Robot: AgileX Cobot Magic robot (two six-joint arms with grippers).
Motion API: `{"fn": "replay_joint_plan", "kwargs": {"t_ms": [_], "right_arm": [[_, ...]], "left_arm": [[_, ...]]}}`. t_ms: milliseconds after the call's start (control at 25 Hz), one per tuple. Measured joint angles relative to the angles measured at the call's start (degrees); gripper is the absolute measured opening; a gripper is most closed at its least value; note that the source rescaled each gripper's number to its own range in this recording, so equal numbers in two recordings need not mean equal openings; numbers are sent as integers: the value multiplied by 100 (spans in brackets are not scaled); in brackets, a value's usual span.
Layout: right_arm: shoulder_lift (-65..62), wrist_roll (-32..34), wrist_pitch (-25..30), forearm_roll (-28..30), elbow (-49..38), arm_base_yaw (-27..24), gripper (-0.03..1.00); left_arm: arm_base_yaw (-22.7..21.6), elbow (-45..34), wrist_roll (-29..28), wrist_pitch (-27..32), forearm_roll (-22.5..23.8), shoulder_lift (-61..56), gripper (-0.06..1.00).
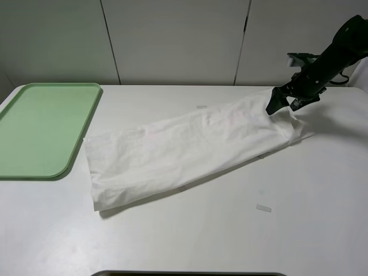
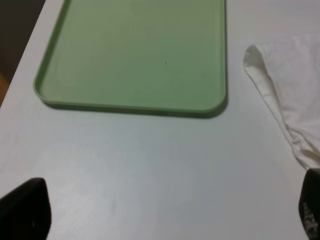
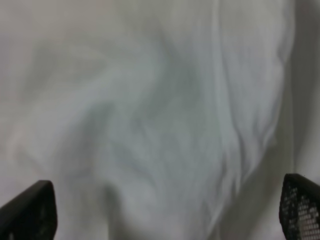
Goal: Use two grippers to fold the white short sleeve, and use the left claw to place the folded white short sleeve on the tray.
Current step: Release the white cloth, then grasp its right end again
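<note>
The white short sleeve [image 1: 184, 144] lies as a long, narrow folded strip running diagonally across the table, from beside the tray up to the far right. My right gripper [image 1: 286, 104] hovers at its far right end, jaws open, and nothing is gripped. The right wrist view shows rumpled white cloth [image 3: 160, 100] filling the gap of the right gripper [image 3: 165, 210]. The light-green tray [image 1: 40, 126] sits bare at the left. My left arm is out of the high view. In its wrist view the left gripper [image 2: 167, 215] stands open over bare table, near the tray [image 2: 135, 50] and the shirt's corner [image 2: 290, 85].
Small pale tape strips [image 1: 263, 208] [image 1: 201, 107] are stuck to the white tabletop. White wall panels close off the back edge. A dark edge [image 1: 190, 273] shows at the table's front.
</note>
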State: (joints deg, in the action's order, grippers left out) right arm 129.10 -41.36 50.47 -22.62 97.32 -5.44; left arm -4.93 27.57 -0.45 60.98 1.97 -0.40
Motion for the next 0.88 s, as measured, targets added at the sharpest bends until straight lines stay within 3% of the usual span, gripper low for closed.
{"fn": "replay_joint_plan", "kwargs": {"t_ms": [720, 800, 880], "right_arm": [[575, 5, -84, -84, 7, 1, 96], [608, 0, -40, -117, 37, 39, 88], [644, -18, 27, -209, 43, 98, 69]], "left_arm": [[0, 0, 0, 0, 0, 0, 100], [0, 0, 0, 0, 0, 0, 100], [0, 0, 0, 0, 0, 0, 100]]}}
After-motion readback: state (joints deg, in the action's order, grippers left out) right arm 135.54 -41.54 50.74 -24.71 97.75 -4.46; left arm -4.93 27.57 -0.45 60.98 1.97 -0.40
